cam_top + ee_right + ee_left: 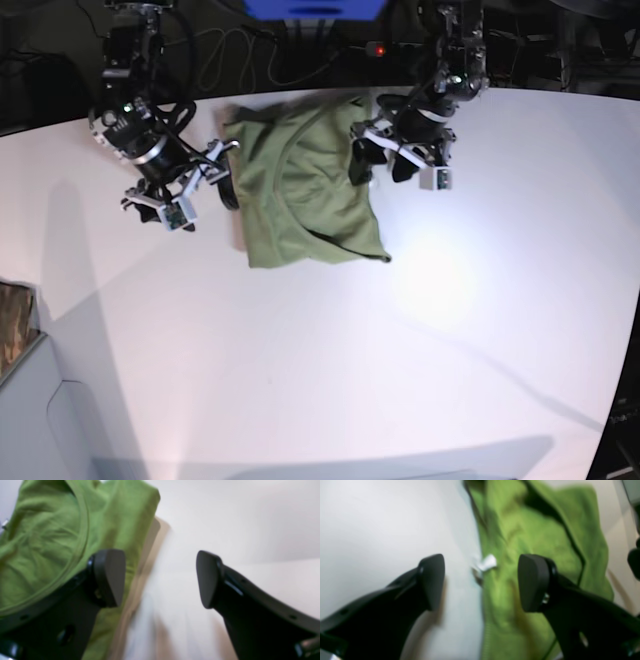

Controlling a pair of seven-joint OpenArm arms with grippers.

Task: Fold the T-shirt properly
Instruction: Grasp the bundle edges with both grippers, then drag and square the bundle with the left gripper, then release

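Partly folded T-shirt (305, 200) lies on the counter (400, 350), flanked by left pincer (378, 163) and right pincer (212, 172), both apart and empty, final folds apparently remaining.

White table (300, 350), green T-shirt (305, 200) lying folded and rumpled near its far edge

Left arm enters from top right of base view, reaches down, wrist bent toward frame centre. Left gripper (378, 155) jaws spread wide, nothing between them; in left wrist view both fingers (535, 582) black, blunt-tipped, well apart. Right arm enters from top left of base view, angled down and toward centre. Right gripper (222, 172) jaws also wide apart, gap bare; right wrist view shows its two dark fingers (110, 577) at lower left and lower right.
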